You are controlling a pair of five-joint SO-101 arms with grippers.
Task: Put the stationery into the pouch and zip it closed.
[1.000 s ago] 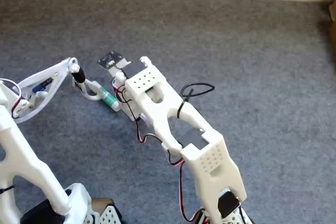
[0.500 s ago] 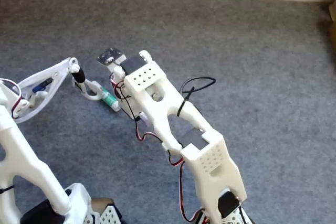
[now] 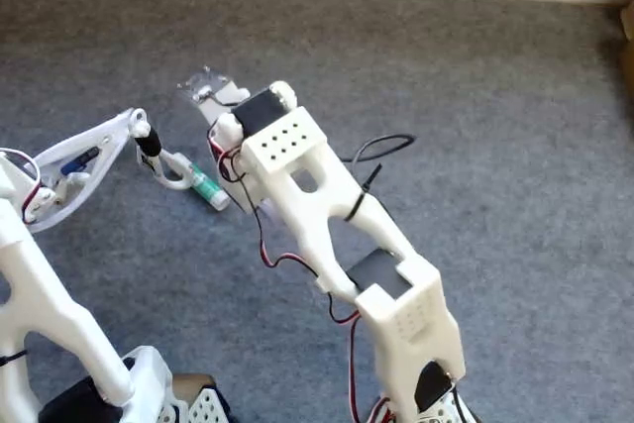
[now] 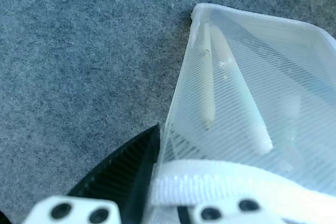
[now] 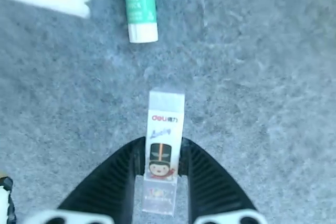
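Two long pieces (image 4: pixel 207 85) lie side by side inside the pouch (image 4: pixel 247 93). The glue stick (image 3: pixel 208 188) lies on the carpet (image 3: pixel 495 96), between the pouch at the left and the right arm. The eraser (image 5: pixel 165 124) sits between the fingers of the right gripper (image 5: pixel 163 145), the glue stick lying apart before it.

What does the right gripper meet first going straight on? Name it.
Probably bare carpet: the right gripper, shut on the eraser, aims just beside the green glue stick. Depth is unclear, so it could clip the stick.
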